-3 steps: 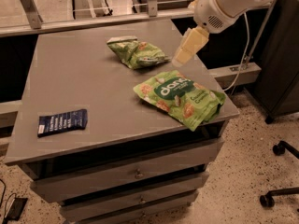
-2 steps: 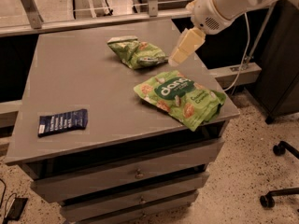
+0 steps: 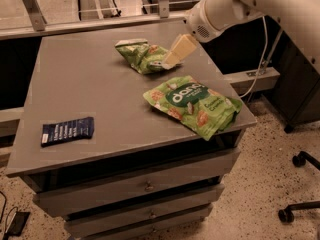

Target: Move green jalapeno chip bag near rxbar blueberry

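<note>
You've got a matt table (image 3: 90, 99); green jalapeno chip bag (image 3: 141, 57) = crinkly glossy foil; gripper (image 3: 171, 61), smooth plastic, at bag's edge.

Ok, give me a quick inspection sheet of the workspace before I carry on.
Surface: grey table top, drawers below.
Job's things: green jalapeno chip bag crumpled at the back; rxbar blueberry flat near the front left edge, far from the bag.
Clutter: larger dang bag at the front right corner.
Grippers: gripper at the chip bag's right end; contact unclear.
Cables: white cable hanging right of the table.
Surroundings: chair casters at right.
</note>
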`<state>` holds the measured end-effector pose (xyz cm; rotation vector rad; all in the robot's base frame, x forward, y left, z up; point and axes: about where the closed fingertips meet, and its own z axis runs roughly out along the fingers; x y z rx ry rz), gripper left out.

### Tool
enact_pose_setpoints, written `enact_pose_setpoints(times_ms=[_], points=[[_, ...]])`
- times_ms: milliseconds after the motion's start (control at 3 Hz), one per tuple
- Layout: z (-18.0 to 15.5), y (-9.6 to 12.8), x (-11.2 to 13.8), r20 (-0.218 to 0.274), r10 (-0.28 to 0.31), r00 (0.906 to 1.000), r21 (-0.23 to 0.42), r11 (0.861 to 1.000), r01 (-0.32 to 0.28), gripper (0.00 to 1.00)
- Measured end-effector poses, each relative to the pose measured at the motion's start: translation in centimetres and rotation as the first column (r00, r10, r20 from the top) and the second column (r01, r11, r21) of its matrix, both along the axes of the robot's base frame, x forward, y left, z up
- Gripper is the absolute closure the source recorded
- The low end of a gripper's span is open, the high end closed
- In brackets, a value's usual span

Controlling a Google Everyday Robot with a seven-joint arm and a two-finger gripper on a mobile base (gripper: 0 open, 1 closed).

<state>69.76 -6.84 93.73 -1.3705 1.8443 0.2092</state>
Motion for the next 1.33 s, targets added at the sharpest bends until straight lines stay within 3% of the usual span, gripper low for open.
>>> enact_pose_setpoints(times_ms=[333, 667, 1333], points=[[-2.4, 1.5, 1.5, -0.045, -0.021, 0.9988, 0.062, 0.998, 0.024, 0.0], [-4.5, 2.5, 2.1, -0.083, -0.019, 0.9964, 0.089, 0.996, 0.026, 0.18], [-9.5, 4.7, 2.9, -0.124, 0.017, 0.9921, 0.083, 0.997, -0.007, 0.64]])
